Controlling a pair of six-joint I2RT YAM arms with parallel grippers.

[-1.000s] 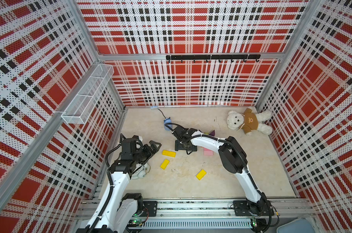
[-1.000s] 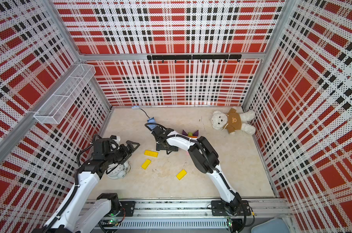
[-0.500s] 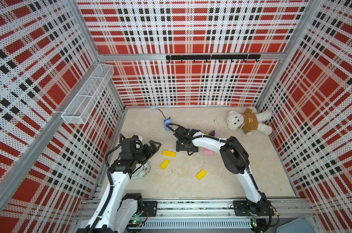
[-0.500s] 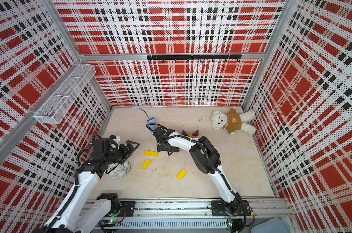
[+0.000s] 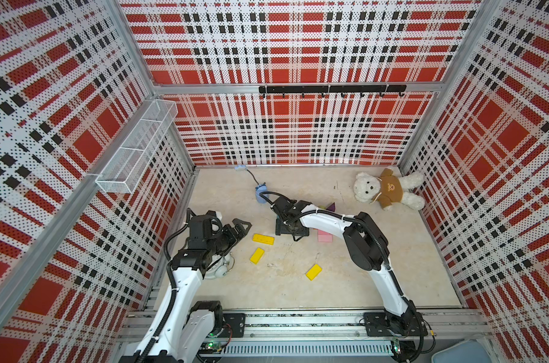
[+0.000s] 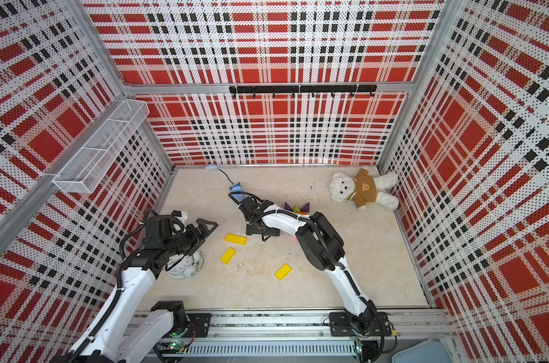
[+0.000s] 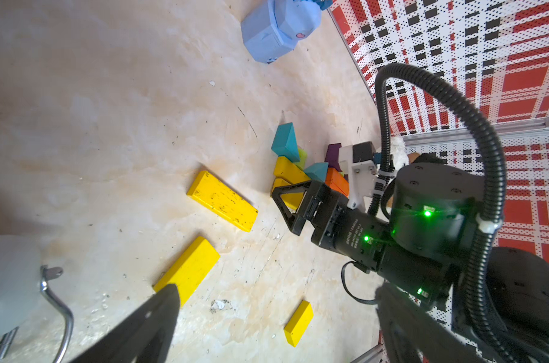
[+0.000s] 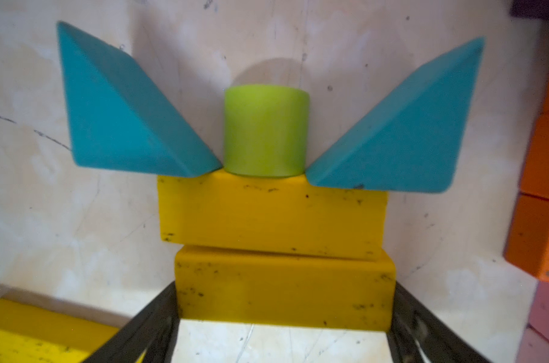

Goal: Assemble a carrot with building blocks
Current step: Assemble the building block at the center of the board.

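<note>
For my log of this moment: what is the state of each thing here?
left gripper, open, empty.
right gripper, jaws flank lower yellow bar; grip unclear.
lower yellow bar, flat, against upper yellow bar.
lime-green stub, between teal triangles.
loose yellow bars, flat, apart.
plush bear, lying face up.

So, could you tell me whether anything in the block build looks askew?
Yes: the yellow bar straddled by the right end effector sits shifted sideways against the second yellow bar touching the green stub; their ends do not line up.
</note>
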